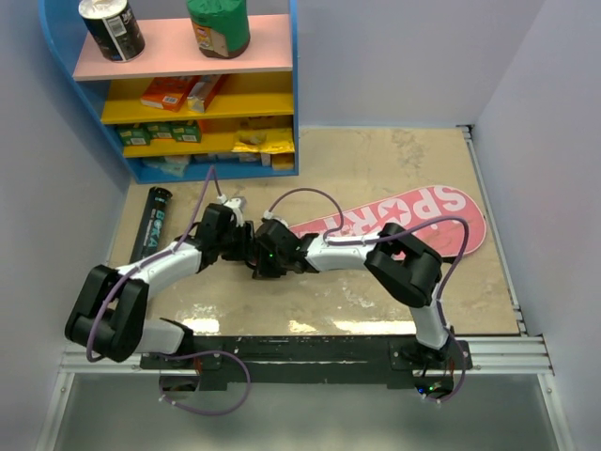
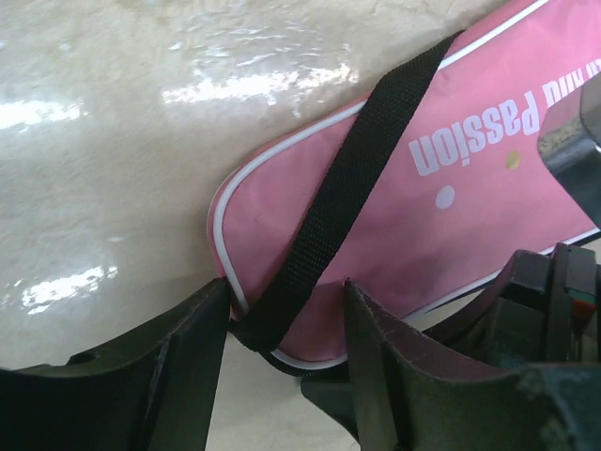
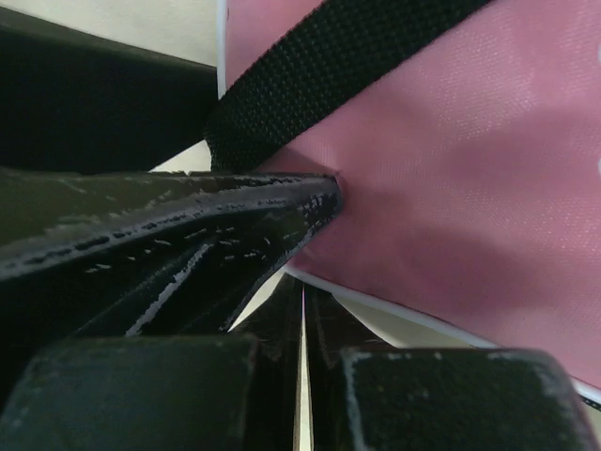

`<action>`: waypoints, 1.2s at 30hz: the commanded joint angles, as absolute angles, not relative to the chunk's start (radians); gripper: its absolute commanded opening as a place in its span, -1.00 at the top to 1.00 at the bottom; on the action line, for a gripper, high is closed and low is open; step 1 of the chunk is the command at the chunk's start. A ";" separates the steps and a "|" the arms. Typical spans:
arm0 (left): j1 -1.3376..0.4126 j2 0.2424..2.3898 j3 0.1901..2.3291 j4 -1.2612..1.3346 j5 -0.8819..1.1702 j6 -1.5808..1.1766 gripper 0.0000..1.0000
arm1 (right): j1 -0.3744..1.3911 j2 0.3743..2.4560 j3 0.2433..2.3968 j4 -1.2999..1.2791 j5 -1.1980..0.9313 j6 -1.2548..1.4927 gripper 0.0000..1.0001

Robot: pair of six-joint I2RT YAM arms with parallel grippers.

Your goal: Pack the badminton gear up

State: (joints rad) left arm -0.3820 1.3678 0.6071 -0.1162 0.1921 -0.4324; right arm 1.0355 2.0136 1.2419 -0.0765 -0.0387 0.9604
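The pink cover (image 1: 404, 221) with white "SPORT" lettering lies flat on the table, its wide end to the right. A long black tube (image 1: 155, 224) with teal lettering lies at the left. Both grippers meet at the cover's narrow left end. My left gripper (image 1: 242, 242) is open, its jaws straddling the rounded cover end (image 2: 394, 225) and the black strap (image 2: 329, 216). My right gripper (image 1: 255, 260) is shut, its tips (image 3: 302, 287) against the cover's white-piped edge (image 3: 470, 188). I cannot tell whether they pinch the fabric.
A blue shelf unit (image 1: 293, 94) with snack boxes and two cans on top stands at the back left. Walls close in on the left, back and right. A metal rail (image 1: 493, 225) runs along the table's right edge.
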 commanded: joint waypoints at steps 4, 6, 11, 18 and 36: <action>-0.443 1.240 0.506 -0.097 0.318 -0.532 -0.13 | 1.086 2.106 1.290 0.196 -0.094 1.074 1.00; -0.445 1.217 0.497 -0.109 0.313 -0.531 -0.14 | 1.085 2.109 1.269 0.262 -0.086 1.077 1.00; -0.446 1.181 0.465 -0.107 0.319 -0.532 -0.15 | 1.086 2.083 1.178 0.420 -0.084 1.107 1.00; -0.446 1.158 0.471 -0.110 0.325 -0.538 -0.15 | 1.088 1.936 1.034 0.433 -0.003 1.127 1.00; -0.482 1.088 0.416 -0.087 0.394 -0.592 -0.10 | 1.131 1.985 0.692 1.095 0.173 1.424 1.00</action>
